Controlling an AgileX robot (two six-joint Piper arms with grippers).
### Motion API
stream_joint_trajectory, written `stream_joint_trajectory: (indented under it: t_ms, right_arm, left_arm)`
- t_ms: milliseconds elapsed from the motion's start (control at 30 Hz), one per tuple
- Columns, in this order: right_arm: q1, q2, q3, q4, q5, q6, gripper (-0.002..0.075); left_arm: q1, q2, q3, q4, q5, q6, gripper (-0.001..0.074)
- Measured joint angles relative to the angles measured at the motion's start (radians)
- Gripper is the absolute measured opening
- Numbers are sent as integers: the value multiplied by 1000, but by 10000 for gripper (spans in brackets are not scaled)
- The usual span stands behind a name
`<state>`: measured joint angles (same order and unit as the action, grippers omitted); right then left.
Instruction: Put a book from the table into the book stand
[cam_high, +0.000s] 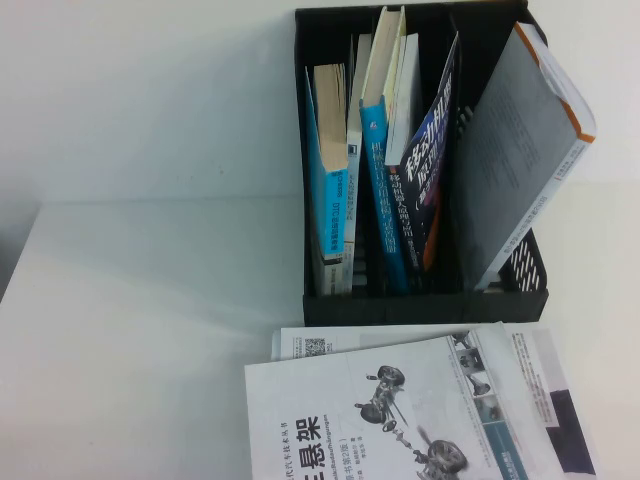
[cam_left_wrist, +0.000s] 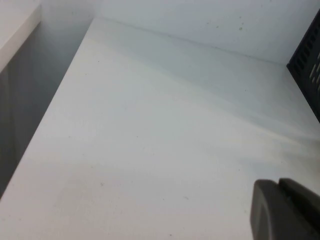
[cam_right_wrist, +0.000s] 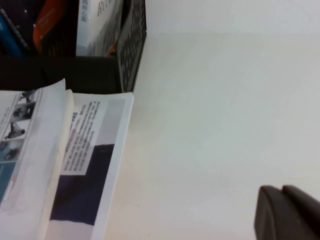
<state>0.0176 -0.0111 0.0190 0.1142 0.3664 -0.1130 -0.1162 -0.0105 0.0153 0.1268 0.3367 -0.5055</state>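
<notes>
**Book waiting at the near edge, both arms standing off**

The book (cam_high: 400, 420) is lying flat, cover up, at the near edge of the table (cam_high: 150, 330), just in front of the stand (cam_high: 425, 300) and resting on top of another white book (cam_high: 540, 400) that is peeking out at its right and far sides. The stand is sitting toward the far right of the table, already holding several upright books plus a grey-backed one (cam_high: 520, 150) leaning out of its right slot.

Neither arm is showing in the high view. The left gripper (cam_left_wrist: 285, 210) is hovering over bare table toward the left side, well apart from the book, with its fingers closed on nothing. The right gripper (cam_right_wrist: 287, 212) is hanging over bare table to the right of the two stacked books; only a dark corner of it is showing, but it is closed on nothing.

Judging by this, the task is sitting at its start: the book is untouched and the reach is not yet begun. The next move is probably calling for the right arm, being nearer, to take the book by an overhanging edge, separating it from the book beneath, then tip it upright for a free slot. The stand is looking crowded, so slot choice is mattering.
</notes>
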Motion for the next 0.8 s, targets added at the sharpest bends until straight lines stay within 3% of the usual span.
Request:
stream_joint_trajectory:
  t_ms: [800]
  right_arm:
    - [0, 0, 0, 0, -2, 0, -5]
  left_arm:
    - [0, 0, 0, 43, -5, 13, -4]
